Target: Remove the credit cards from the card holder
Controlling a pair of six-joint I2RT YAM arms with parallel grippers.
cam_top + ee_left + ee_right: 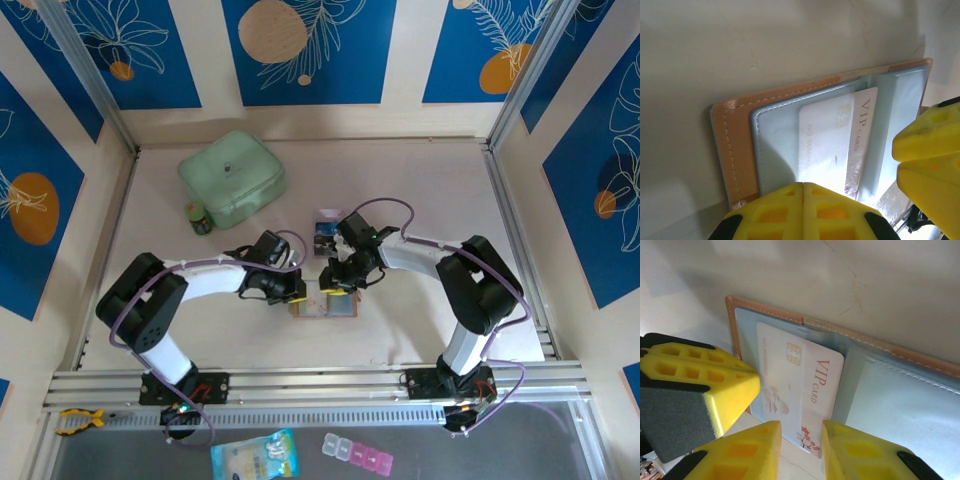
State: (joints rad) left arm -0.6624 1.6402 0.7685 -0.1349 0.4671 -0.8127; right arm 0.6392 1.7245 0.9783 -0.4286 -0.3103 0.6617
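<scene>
- The card holder (735,135) lies open and flat on the pale matte tabletop (420,200). It has a tan leather border with a row of pale stitching and rounded corners. Inside are smooth, slightly glossy blue-grey pockets.
- A VIP card (800,375) sits in one of the holder's pockets and sticks partway out of it. It is thin, white and round-cornered, with a gold chip, red lettering and small red blossoms at one end.
- The right gripper (801,427) hangs over the holder. Its ribbed yellow jaws are partly open, with the card's exposed end lying in the gap between them. Whether either pad touches the card I cannot tell.
- The left gripper (803,210) is at the holder's opposite edge. Its yellow jaws are pressed together with the holder's thin edge between them.
- A dark-faced card (327,228) with pale edges lies flat on the tabletop just beyond the holder.
- A mint-green zip case (232,177), soft and round-cornered, sits well beyond the holder to its left. A small dark jar (198,218) stands just beside the case.
</scene>
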